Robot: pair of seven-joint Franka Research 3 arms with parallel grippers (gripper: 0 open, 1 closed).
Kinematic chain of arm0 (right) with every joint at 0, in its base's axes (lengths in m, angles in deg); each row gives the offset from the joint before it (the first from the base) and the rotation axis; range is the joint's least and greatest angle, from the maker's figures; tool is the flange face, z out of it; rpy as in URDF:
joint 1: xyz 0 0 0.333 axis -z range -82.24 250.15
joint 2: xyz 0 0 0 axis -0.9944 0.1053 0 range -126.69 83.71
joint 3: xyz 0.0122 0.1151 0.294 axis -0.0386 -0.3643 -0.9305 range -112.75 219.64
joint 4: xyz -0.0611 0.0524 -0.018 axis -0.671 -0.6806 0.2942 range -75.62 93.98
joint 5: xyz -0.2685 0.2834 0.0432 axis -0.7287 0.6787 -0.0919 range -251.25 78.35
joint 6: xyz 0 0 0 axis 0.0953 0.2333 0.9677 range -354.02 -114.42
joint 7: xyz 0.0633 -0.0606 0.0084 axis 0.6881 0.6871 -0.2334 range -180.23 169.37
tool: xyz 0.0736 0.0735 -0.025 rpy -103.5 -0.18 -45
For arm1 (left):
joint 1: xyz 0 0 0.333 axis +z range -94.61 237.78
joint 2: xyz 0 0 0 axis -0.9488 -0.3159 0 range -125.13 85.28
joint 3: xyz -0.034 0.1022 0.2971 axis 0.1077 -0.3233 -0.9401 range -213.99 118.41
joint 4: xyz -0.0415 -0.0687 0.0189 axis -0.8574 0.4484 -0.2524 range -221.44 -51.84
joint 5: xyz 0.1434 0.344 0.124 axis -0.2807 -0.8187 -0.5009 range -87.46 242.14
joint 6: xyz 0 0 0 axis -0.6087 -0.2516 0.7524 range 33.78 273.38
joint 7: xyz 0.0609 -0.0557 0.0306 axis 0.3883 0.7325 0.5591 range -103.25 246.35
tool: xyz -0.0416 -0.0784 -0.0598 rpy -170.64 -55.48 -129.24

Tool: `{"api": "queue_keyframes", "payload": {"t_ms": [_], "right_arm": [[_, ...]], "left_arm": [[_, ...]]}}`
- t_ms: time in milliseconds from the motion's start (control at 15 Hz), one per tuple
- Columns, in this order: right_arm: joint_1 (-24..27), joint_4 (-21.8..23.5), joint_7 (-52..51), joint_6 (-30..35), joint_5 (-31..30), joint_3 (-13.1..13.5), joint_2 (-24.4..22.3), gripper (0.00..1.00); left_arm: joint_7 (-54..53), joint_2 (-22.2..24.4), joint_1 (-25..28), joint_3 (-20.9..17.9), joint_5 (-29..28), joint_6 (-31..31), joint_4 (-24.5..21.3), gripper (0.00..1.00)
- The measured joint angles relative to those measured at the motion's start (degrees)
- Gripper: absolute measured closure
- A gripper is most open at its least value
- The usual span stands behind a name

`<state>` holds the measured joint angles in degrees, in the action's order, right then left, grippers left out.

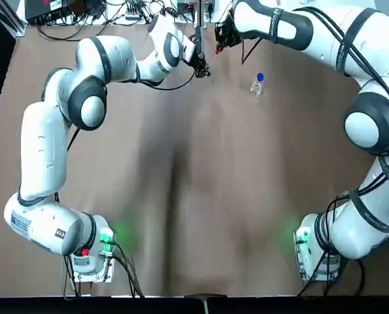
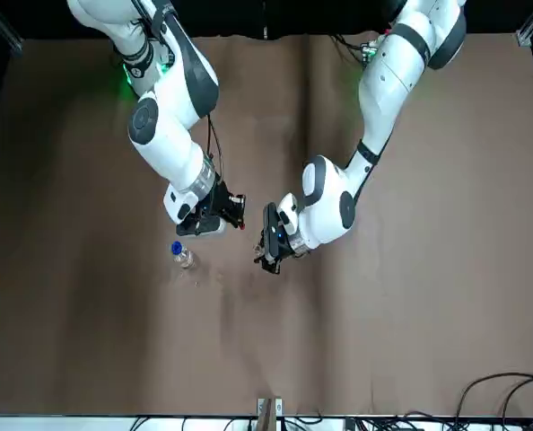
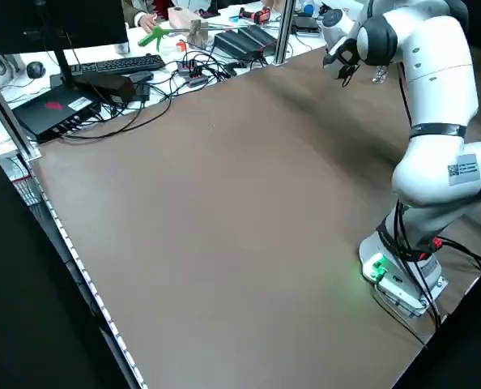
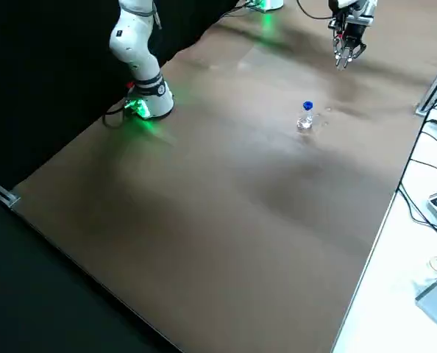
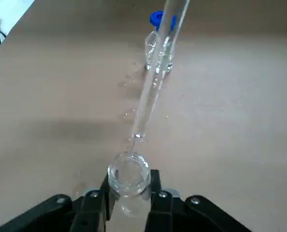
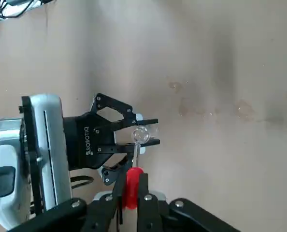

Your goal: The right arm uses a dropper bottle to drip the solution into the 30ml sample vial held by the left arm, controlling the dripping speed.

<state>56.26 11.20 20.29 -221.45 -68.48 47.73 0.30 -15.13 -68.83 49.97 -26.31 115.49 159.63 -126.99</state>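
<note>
Item: sample vial, clamped upright in my left gripper with its mouth up so the pipette tip, hovering just above the rim, can drip straight in. Item: red-topped dropper, pinched by my right gripper; its blue-collared dropper bottle stands apart on the table. Both arms reach far forward, wrists meeting near mid-table.

left arm stretched to about mid-table, left gripper fingers closed on a held item; right arm reaches in from opposite side, right gripper pinched shut, facing the left, near
</note>
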Motion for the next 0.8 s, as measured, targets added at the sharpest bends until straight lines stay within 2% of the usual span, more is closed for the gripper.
{"api": "queue_keyframes", "payload": {"t_ms": [800], "right_arm": [[-0.77,0.00,0.00,-1.51,0.00,0.10,1.15,0.87]], "left_arm": [[0.00,0.00,0.00,0.08,0.00,0.00,0.01,0.69]]}}
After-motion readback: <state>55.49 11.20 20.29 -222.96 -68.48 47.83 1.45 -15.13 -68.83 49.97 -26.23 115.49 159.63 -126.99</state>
